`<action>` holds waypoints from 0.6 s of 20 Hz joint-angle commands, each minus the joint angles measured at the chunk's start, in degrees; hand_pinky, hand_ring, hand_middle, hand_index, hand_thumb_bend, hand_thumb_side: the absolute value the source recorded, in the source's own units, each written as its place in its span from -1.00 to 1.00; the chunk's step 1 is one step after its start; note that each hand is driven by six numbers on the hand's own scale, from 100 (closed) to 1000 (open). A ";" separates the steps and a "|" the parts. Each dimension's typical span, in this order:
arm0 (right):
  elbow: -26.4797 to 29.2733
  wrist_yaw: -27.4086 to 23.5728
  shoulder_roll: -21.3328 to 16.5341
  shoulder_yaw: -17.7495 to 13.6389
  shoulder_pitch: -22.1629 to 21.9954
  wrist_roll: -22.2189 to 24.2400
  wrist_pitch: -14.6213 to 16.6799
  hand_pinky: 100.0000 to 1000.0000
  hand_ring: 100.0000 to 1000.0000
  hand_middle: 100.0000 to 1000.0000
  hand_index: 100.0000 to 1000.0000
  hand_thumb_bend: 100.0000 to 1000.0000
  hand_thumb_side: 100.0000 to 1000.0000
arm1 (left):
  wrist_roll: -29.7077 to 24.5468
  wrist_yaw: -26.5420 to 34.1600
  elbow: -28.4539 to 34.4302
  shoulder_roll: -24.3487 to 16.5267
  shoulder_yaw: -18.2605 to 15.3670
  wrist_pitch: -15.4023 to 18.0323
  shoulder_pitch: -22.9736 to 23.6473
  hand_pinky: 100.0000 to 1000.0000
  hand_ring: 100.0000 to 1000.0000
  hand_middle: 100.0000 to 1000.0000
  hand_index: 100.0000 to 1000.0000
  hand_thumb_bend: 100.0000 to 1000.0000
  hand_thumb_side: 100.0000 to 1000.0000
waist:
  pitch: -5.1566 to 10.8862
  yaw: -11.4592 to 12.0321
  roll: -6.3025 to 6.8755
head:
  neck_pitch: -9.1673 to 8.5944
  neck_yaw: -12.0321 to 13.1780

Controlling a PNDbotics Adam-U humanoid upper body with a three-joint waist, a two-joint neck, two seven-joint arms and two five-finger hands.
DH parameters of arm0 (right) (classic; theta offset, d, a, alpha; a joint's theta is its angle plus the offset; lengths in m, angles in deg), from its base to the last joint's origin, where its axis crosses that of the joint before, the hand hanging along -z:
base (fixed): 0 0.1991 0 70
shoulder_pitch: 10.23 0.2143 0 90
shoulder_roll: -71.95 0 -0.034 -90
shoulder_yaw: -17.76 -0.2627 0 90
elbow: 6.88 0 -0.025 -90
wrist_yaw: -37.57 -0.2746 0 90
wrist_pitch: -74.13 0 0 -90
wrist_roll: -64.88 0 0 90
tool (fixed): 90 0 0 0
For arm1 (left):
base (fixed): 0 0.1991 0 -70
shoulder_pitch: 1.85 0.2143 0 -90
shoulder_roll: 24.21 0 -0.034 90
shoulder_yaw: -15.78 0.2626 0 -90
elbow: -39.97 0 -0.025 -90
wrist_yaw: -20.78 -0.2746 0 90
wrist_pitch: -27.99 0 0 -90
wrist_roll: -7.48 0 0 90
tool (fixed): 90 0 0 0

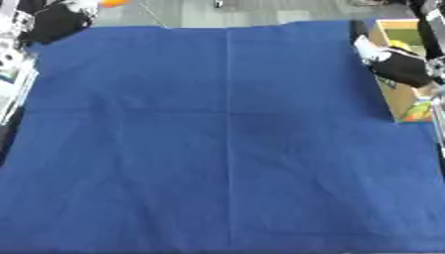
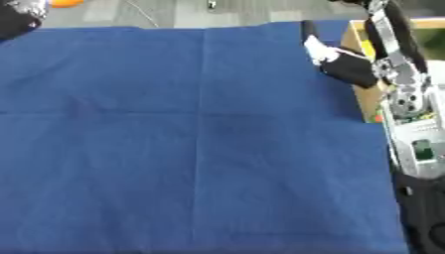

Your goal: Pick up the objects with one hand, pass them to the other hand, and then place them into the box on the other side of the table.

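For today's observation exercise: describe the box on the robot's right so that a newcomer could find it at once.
Start from the blue cloth over the table. Follow its right edge to the far corner: the tan cardboard box stands there, open-topped, with something yellow inside. The right hand is at its rim.

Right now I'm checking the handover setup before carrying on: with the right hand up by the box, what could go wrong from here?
1. The right hand sits at the cardboard box's near wall; lowering or swinging could catch the rim and shove the box.
2. A white part of the finger shows at the hand's tip, over the blue cloth rather than inside the box; the hand is empty now, but an object let go here may land outside.
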State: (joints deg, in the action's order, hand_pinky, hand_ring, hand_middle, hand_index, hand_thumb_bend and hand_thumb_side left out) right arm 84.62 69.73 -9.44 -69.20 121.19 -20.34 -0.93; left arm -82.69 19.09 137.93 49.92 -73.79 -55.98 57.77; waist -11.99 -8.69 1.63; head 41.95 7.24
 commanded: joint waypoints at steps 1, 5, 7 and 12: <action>1.67 0.74 -0.24 0.53 1.95 0.19 0.67 0.69 0.52 0.54 0.88 -0.70 -0.38 | -2.92 2.35 1.53 0.15 0.78 0.89 -0.46 0.24 -0.58 -0.51 -0.41 -1.00 -0.61 | 2.13 0.14 -0.76 | -0.75 -1.00; 2.03 1.53 0.46 1.70 3.65 0.88 1.67 0.71 0.54 0.56 0.88 -0.67 -0.38 | -6.08 4.48 1.27 1.45 1.83 2.14 -0.58 0.25 -0.59 -0.52 -0.41 -1.00 -0.60 | 2.14 0.21 -0.86 | -0.63 -1.38; 1.98 2.22 0.77 2.25 4.56 1.18 2.18 0.72 0.55 0.57 0.88 -0.65 -0.38 | -7.72 6.06 1.32 2.07 2.50 2.63 -0.79 0.26 -0.59 -0.52 -0.41 -1.00 -0.59 | 2.13 0.26 -0.95 | -0.58 -1.53; 1.63 3.55 1.48 2.88 5.81 1.47 2.70 0.73 0.60 0.62 0.89 -0.55 -0.32 | -12.03 12.50 3.24 3.49 3.83 5.29 -1.50 0.26 -0.58 -0.51 -0.41 -1.00 -0.58 | 2.07 0.42 -1.13 | -0.50 -1.54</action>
State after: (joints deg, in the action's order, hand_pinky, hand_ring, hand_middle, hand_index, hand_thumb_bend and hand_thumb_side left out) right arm 84.97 72.81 -7.82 -66.33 125.74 -18.87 1.52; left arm -93.67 29.83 139.57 54.07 -69.88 -51.41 57.45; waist -11.98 -8.35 1.25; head 41.94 5.87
